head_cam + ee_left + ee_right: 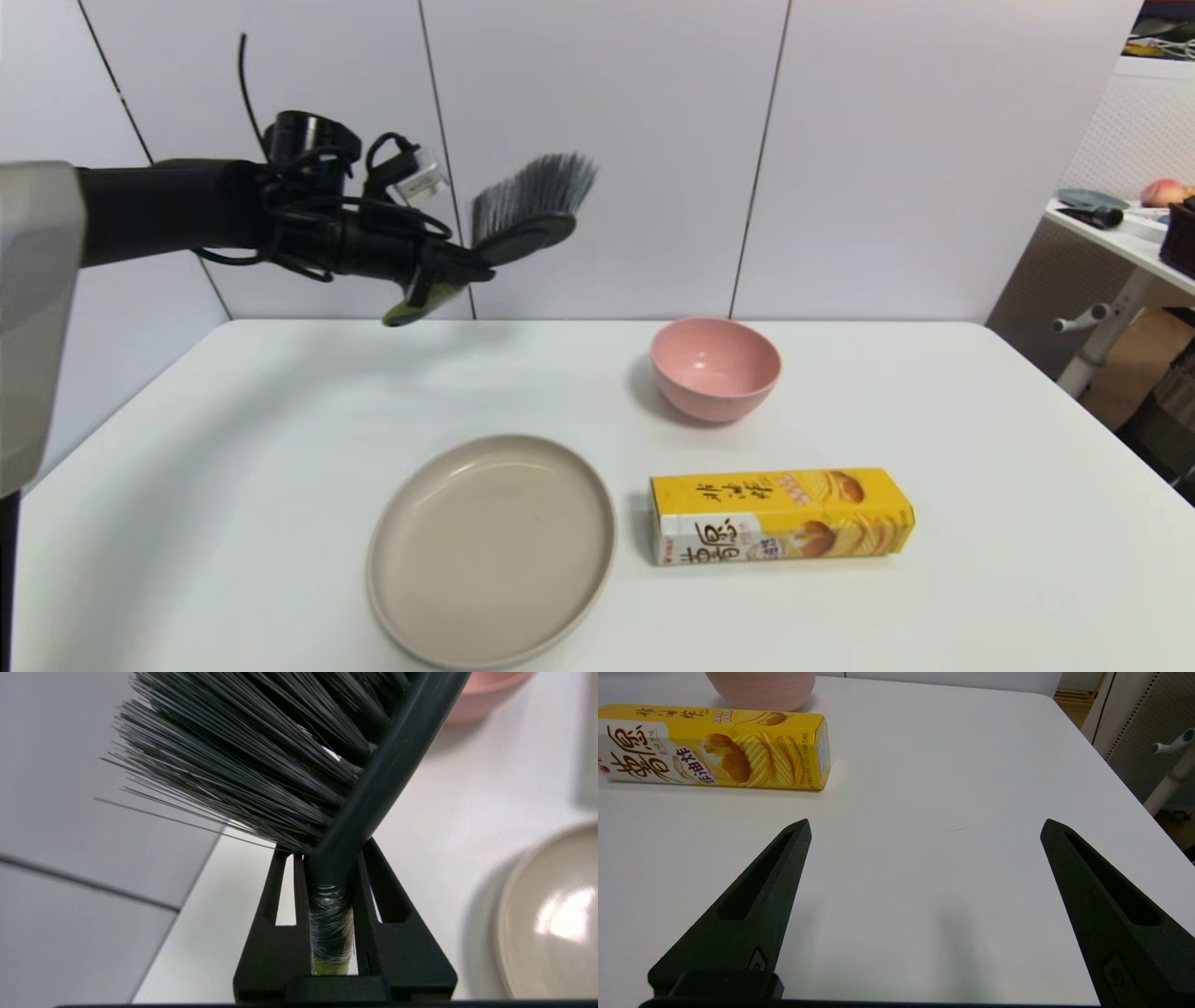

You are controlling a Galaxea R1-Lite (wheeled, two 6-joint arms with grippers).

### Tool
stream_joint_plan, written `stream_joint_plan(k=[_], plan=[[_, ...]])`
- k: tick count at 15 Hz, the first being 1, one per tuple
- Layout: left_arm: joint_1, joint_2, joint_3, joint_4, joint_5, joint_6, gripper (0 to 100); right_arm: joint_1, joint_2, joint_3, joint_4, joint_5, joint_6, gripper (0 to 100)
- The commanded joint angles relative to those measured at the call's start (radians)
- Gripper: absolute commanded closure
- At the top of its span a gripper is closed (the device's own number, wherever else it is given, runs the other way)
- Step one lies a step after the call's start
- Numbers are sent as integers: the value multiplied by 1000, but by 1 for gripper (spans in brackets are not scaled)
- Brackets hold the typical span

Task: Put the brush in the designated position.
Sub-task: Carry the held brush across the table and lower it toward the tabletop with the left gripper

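Observation:
My left gripper is raised high above the table's far left part and is shut on the brush. The fanned dark grey bristles point up and the lime-green handle end sticks out below the fingers. In the left wrist view the two black fingers clamp the brush neck, with the bristles filling the upper part. My right gripper hovers open over bare white tabletop at the right, nothing between its fingers. The tabletop shows no mark or outline for the designated position.
A beige plate lies at the near middle. A yellow chips box lies on its side to the plate's right. A pink bowl stands behind the box. A side table with clutter stands off the right edge.

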Motion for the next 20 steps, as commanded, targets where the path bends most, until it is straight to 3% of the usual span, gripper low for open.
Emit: stream_joint_plan(k=[1,4,7,14,17,18,20], plan=[[-200,222,-13,-624,210,-357,100,0,1,2,0,1,-1,0],[-285,343,-13,-844,255,-485,100,0,1,2,0,1,-1,0],[-338,421,-13,-943,256,-540,100,0,1,2,0,1,-1,0],[-363,481,-14,-963,258,-535,100,0,1,2,0,1,-1,0],[-363,481,-14,-997,354,-534,100,0,1,2,0,1,-1,0],[-363,480,-14,-1006,374,-535,0,0,1,2,0,1,-1,0],[-363,475,-14,-1003,373,-537,0,0,1,2,0,1,-1,0]])
